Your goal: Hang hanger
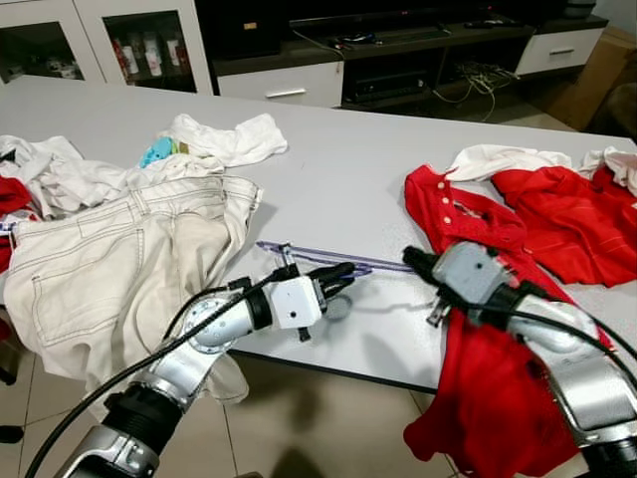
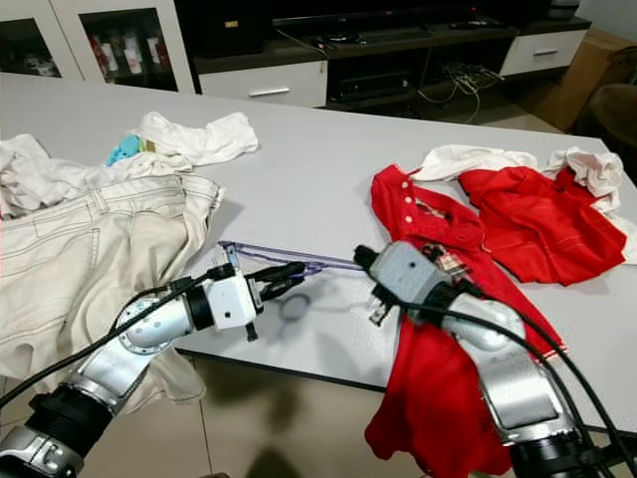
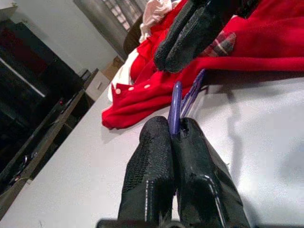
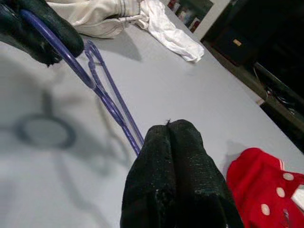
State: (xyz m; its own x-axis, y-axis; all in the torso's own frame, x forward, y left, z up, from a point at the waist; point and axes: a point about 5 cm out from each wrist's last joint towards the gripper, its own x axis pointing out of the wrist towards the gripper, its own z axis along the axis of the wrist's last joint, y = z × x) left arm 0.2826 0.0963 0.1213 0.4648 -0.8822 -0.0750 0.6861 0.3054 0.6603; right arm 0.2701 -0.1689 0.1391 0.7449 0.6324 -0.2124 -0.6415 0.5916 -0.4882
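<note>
A thin purple hanger (image 1: 318,255) lies low over the grey table (image 1: 338,169), its long axis running across the table from the robot's left to its right, between the cream jeans (image 1: 109,259) and the red polo shirt (image 1: 468,224). Its left end points toward the jeans, its right end toward the shirt's collar.

The left gripper (image 1: 343,274) reaches in from the near edge, and in its wrist view the two black fingers (image 3: 147,175) are pressed together with the hanger's purple wire pinched between their tips. The right gripper (image 1: 416,260) sits at the hanger's other end, just above the table and beside the red shirt. Its fingers (image 4: 171,161) are closed tight against each other; the purple wire runs up to their tips, but I cannot tell whether it is actually caught between them.

The red shirt spills over the near table edge under the right arm. A second red garment (image 1: 562,219) lies farther right, with white clothes (image 1: 229,139) heaped behind the jeans. A dark TV cabinet (image 1: 398,50) stands beyond the table.
</note>
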